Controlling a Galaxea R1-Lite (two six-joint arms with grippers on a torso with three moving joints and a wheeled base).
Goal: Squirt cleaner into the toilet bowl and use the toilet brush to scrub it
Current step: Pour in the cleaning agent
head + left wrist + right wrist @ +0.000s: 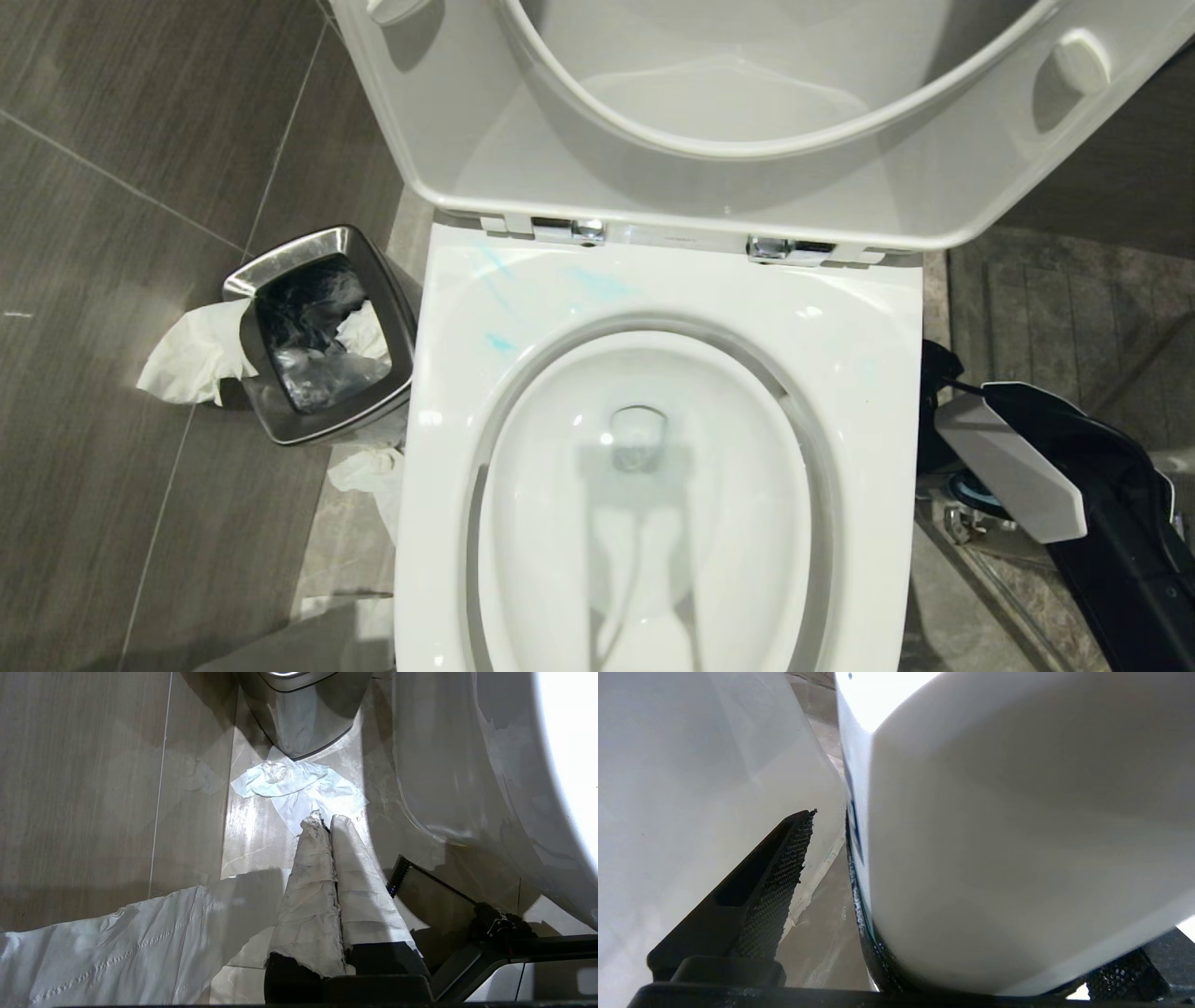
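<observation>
Right gripper (943, 383) beside toilet bowl (868, 308), jaws spread wide. Left gripper (325, 820) pinched closed over floor tissue (299, 788). Cleaner (499, 343) smeared on rim.

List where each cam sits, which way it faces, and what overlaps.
Head: high, facing down into the toilet bowl, waste bin on its left; right arm at the right edge.
Left wrist: low, facing the floor tissue; white-wrapped left gripper, shut.
Right wrist: low beside the bowl's outer wall; black finger, white object close up.
Shared: head and left wrist both show bin and tissue.
</observation>
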